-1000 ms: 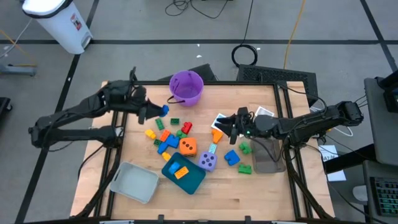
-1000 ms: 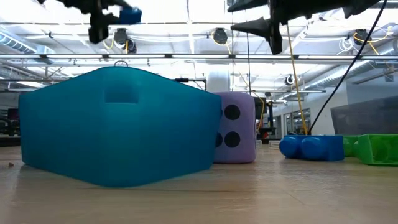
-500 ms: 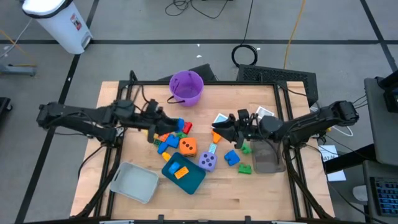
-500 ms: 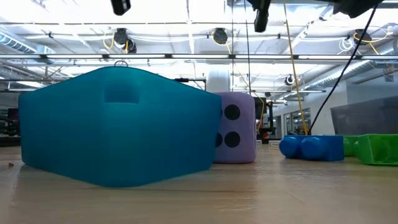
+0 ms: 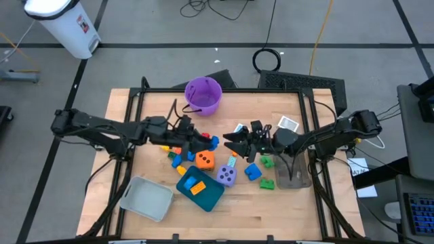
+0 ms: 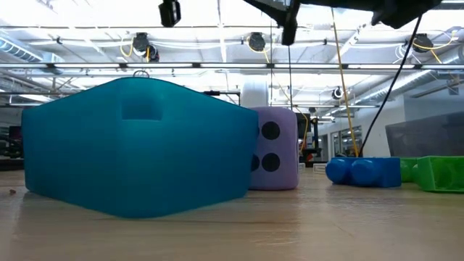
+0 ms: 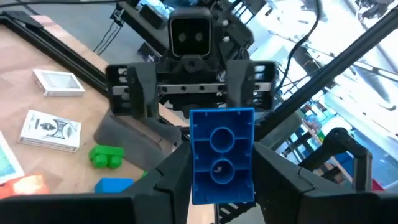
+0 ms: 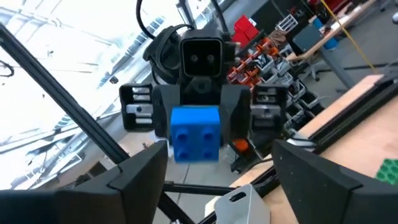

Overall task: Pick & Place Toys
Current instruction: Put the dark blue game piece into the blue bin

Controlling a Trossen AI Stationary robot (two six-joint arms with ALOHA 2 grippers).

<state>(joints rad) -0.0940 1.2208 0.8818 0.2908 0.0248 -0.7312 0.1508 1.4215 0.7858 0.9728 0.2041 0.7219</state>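
My left gripper [image 5: 207, 141] hangs above the middle of the table, shut on a blue brick [image 5: 214, 141]. My right gripper [image 5: 229, 144] faces it from the table's right, open, with nothing between its fingers. The brick [image 8: 195, 133] stands just short of those fingers. Below them on the table lie an orange die [image 5: 205, 160], a purple die [image 5: 226, 176], a heap of small bricks [image 5: 179, 154], a blue brick [image 5: 252, 171] and green bricks [image 5: 266, 183]. My left gripper pinches the blue brick by two opposite sides [image 7: 198, 177] between its two fingers. The fingers lie level and come from the table's left. The brick sticks out past the fingertips toward my right gripper, its studded face [image 8: 196, 138] turned that way, lifted clear of the table.
A purple bucket [image 5: 203, 95] stands at the far edge. A teal tray [image 5: 210, 195] holding an orange and a blue brick and a grey tray [image 5: 146, 198] lie near the front. A clear tray [image 5: 293, 171] sits at the right, with cards [image 5: 288, 123] beyond it.
My left gripper has swung from beside the bucket toward the table's right and into the middle, carrying the blue brick level and clear of the table. My right gripper has come a little toward the table's left to meet it, and its fingers have spread apart.
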